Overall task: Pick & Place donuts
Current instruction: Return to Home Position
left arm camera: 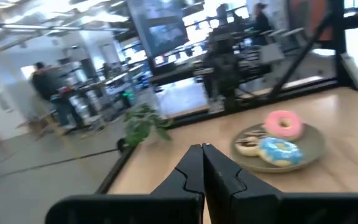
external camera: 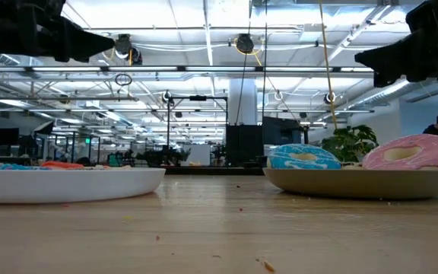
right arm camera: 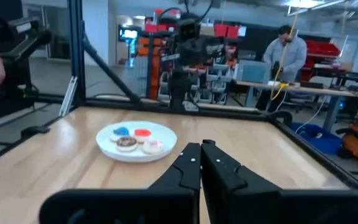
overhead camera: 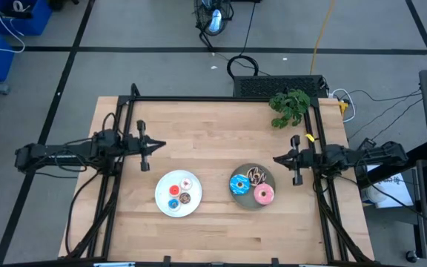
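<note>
Now, pink ring donut point(overhead camera: 264, 195) on round grey plate point(overhead camera: 249, 204), wooden table point(overhead camera: 213, 133)

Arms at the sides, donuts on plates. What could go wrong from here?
The pink donut lies near the rim of the grey plate; a table knock might roll it off.
The right gripper, fingers shut, hangs beside that plate; a low sweep could clip it.
The plant stands at the table corner near the right arm; it might snag.
The left gripper is moving at the left side, fingers shut.

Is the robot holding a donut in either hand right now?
No, nothing is held. The left hand and the right hand are both shut and empty.
</note>
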Available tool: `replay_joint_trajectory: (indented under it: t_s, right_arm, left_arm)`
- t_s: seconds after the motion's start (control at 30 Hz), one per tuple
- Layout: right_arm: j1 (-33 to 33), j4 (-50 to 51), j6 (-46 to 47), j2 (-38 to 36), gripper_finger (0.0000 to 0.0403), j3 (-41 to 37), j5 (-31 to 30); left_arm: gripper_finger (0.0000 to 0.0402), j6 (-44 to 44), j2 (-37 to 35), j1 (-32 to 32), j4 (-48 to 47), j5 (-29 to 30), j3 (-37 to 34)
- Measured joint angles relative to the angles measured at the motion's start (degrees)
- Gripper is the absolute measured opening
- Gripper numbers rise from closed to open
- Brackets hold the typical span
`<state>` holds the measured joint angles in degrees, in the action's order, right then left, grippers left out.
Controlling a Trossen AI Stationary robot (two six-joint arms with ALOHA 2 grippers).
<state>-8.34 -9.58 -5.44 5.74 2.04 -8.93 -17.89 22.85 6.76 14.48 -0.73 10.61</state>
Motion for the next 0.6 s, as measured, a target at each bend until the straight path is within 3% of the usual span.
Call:
replay_joint_trajectory:
  t_s: [0.17, 0.33, 0.47, 0.6]
  right_arm:
    - [0.5, 0.0, 0.3, -0.6, 0.0000, 0.2, 0.0]
    - [0.5, 3.6, 1.3, -1.5, 0.0000, 0.2, 0.0]
    - [0.5, 5.1, 2.0, -2.7, 0.0000, 0.1, 0.0]
    - [0.5, 5.9, 1.6, -4.5, 0.0000, 0.1, -0.9]
  left_arm:
    - [0.0002, -2.6, -0.5, -4.2, -1.1, -0.7, 0.0]
    - [0.0001, -6.0, -6.2, -7.9, -4.3, -1.8, 0.0]
    - [0.0001, -7.7, -12.5, -8.5, -10.4, 0.7, 0.0]
    - [0.0001, -7.9, -16.8, -6.7, -11.4, -1.1, -0.7]
